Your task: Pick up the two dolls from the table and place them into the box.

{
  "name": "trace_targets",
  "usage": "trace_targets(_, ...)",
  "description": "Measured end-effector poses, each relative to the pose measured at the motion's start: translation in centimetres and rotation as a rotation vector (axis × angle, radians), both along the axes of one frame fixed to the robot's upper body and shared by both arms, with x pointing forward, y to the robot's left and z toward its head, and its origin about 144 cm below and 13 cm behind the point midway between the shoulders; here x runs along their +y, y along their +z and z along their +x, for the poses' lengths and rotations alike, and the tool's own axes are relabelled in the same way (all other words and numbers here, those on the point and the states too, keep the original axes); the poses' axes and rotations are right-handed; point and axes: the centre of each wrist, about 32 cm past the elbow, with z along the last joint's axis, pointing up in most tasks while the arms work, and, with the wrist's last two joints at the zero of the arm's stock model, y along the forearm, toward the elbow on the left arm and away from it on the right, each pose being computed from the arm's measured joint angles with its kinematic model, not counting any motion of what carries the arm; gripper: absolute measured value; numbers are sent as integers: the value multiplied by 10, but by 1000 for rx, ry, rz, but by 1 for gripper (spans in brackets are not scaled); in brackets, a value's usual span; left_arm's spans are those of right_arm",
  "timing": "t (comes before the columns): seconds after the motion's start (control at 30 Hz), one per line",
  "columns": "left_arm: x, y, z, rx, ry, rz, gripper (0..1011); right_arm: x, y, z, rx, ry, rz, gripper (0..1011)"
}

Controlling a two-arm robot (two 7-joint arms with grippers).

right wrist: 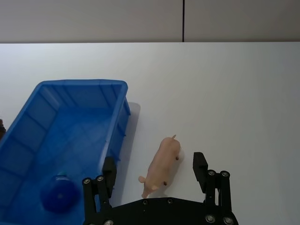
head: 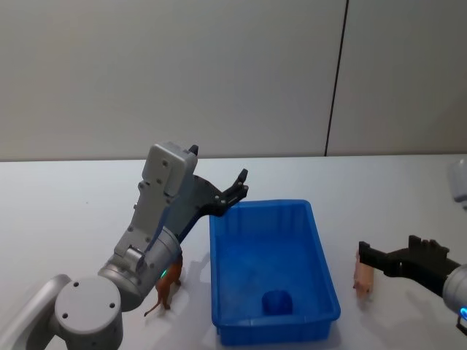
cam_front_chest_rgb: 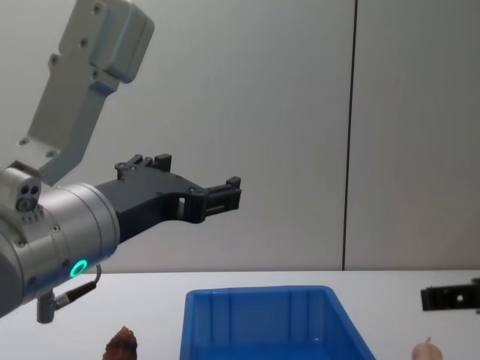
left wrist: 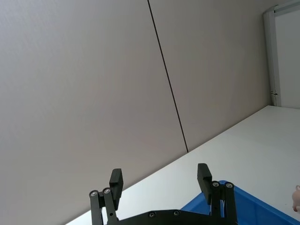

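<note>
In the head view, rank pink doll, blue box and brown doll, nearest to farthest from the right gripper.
1. Pink doll, at the right gripper, far right of the table.
2. Blue box, in the middle.
3. Brown doll, left of the box.

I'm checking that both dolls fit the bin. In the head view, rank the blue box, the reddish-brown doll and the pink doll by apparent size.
1. blue box, by far the largest.
2 and 3. reddish-brown doll and pink doll look about alike; the left arm hides part of the brown one, so no ranking.
</note>
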Motion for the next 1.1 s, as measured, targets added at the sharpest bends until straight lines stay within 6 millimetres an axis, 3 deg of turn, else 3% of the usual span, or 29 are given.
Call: trace_targets(1.1,0,0,0,0,0,0,1006,35,-46,38,88,-60,-73,1004)
